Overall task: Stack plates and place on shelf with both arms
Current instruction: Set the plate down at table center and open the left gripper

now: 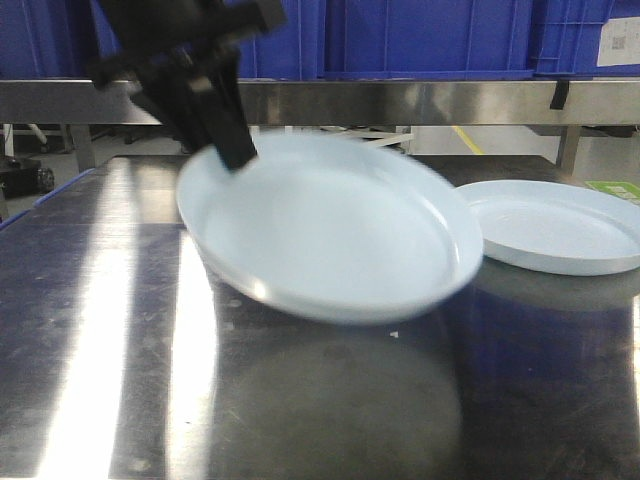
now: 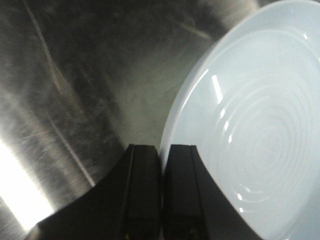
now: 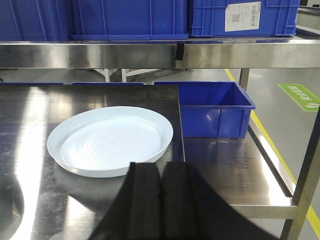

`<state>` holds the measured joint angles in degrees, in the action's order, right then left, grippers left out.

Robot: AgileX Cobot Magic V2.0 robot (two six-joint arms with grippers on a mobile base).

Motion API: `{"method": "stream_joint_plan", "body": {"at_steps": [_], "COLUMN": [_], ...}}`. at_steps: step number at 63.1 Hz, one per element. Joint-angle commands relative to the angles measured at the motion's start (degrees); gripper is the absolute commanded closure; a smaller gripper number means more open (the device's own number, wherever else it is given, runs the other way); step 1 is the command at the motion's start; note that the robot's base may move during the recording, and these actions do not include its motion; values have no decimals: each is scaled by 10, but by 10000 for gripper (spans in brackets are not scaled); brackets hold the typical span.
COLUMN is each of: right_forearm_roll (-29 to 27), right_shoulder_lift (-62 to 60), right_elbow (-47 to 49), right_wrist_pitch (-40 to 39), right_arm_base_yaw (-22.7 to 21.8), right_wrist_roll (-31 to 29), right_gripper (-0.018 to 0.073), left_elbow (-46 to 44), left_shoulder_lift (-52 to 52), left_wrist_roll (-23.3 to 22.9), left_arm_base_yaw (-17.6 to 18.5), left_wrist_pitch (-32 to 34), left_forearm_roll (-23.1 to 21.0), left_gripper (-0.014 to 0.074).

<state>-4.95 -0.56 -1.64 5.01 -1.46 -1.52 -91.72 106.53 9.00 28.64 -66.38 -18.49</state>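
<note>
Gripping a glossy pale plate by its rim, the left claw is clenched, holding it tilted above the steel table. It looks stiff, slippery and breakable (best pinched at the upturned edge). The second plate lies flat nearby; the right claw is closed, empty.

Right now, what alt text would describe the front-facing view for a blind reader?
Black jaws pinch the far left rim of a pale plate, holding it tilted above a steel tabletop. A second plate lies flat to its right.
</note>
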Motion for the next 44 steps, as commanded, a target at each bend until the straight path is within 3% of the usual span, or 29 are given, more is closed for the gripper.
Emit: {"method": "stream_joint_plan", "body": {"at_steps": [1,29,44], "right_forearm_roll": [3,3,3], "right_shoulder_lift": [-13,-13,-13], "right_elbow": [9,9,9], "right_wrist_pitch": [-50,-50,-50], "right_arm_base_yaw": [-3,-3,-3], "right_wrist_roll": [-1,-1,-1], "right_gripper": [503,503,503], "left_elbow": [-14,-14,-14], "left_shoulder_lift": [-2,42,42], "left_wrist_roll": [0,0,-3], "left_arm_base_yaw": [8,8,8], "left_wrist_pitch": [12,23,14], "left_forearm_roll": [-7,11,11], "left_gripper": [508,492,270]}}
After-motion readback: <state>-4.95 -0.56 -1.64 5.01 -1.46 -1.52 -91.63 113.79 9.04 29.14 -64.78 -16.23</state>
